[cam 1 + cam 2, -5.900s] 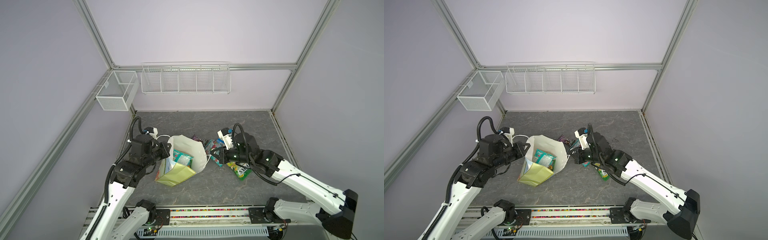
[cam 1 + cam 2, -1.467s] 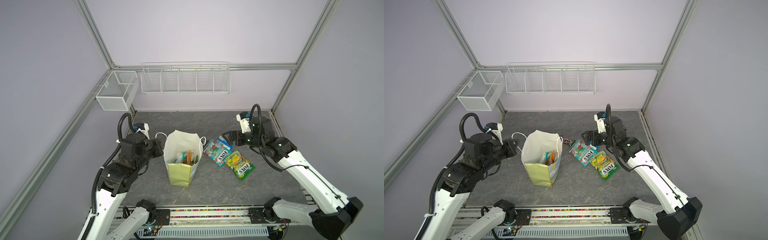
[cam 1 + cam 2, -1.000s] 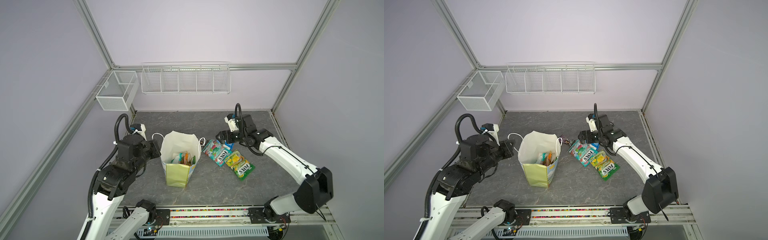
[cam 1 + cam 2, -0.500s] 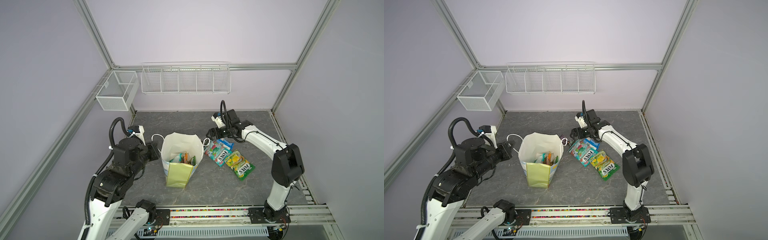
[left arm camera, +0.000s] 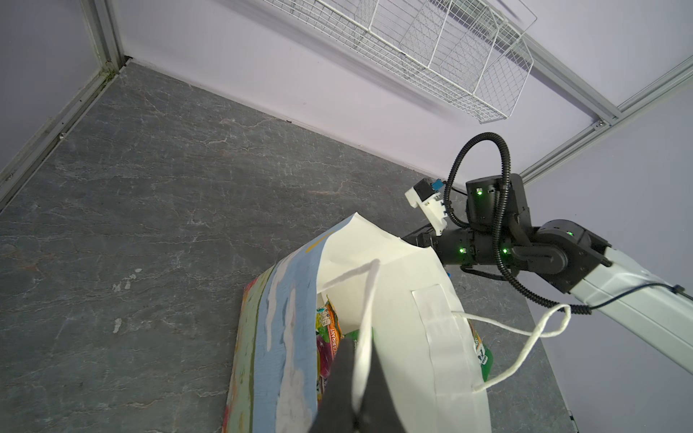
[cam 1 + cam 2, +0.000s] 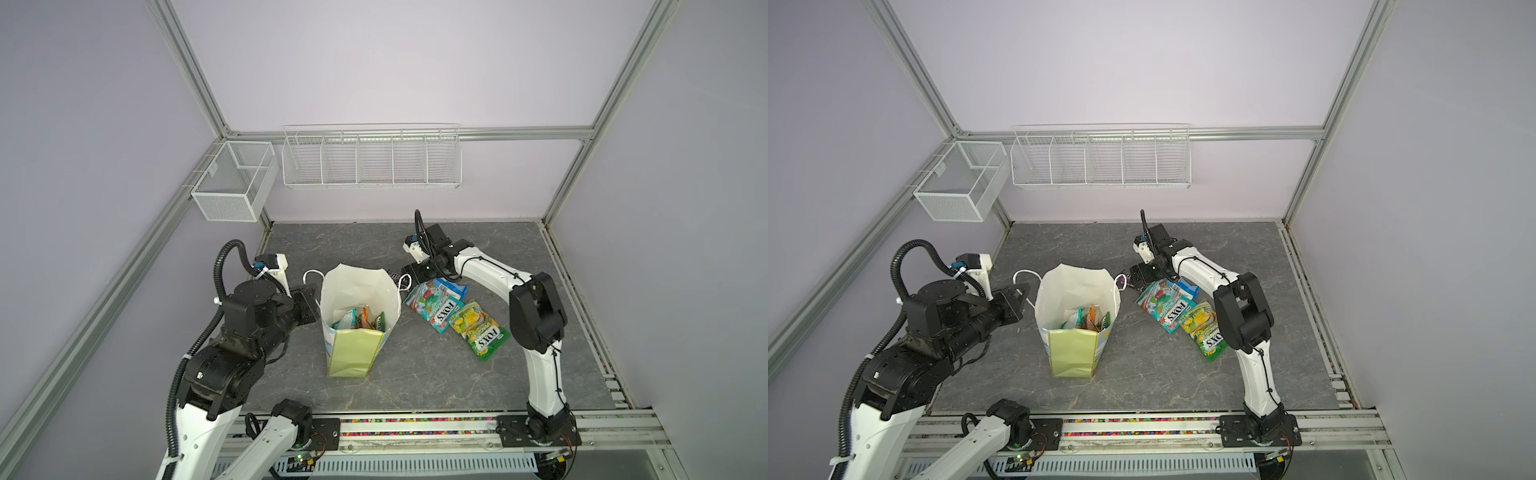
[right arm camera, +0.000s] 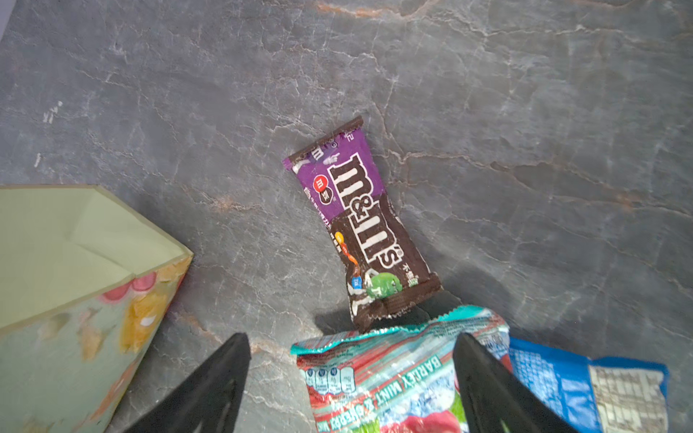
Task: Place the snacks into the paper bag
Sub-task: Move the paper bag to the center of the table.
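The paper bag (image 6: 353,353) (image 6: 1071,353) stands upright mid-table with several snacks (image 6: 359,320) (image 5: 330,337) inside. My left gripper (image 6: 309,305) (image 6: 1017,297) (image 5: 358,352) is shut on the bag's white cord handle (image 5: 365,300). To the bag's right lie a teal packet (image 6: 432,305) (image 7: 393,382), a yellow-green packet (image 6: 478,330), a blue packet (image 6: 451,287) (image 7: 585,386) and a purple M&M's packet (image 7: 360,221). My right gripper (image 6: 411,276) (image 6: 1138,278) (image 7: 350,339) is open, low over the teal packet's end beside the purple one, holding nothing.
Two white wire baskets hang on the walls, a small one (image 6: 235,187) at back left and a long one (image 6: 370,160) on the back wall. The bag's second handle (image 5: 525,337) dangles toward the right arm. A metal rail (image 6: 415,426) runs along the front edge.
My right gripper has moved toward the back of the table and dropped over the teal and purple packets. The left gripper still holds the handle, and the bag, earlier tilted, stands upright.
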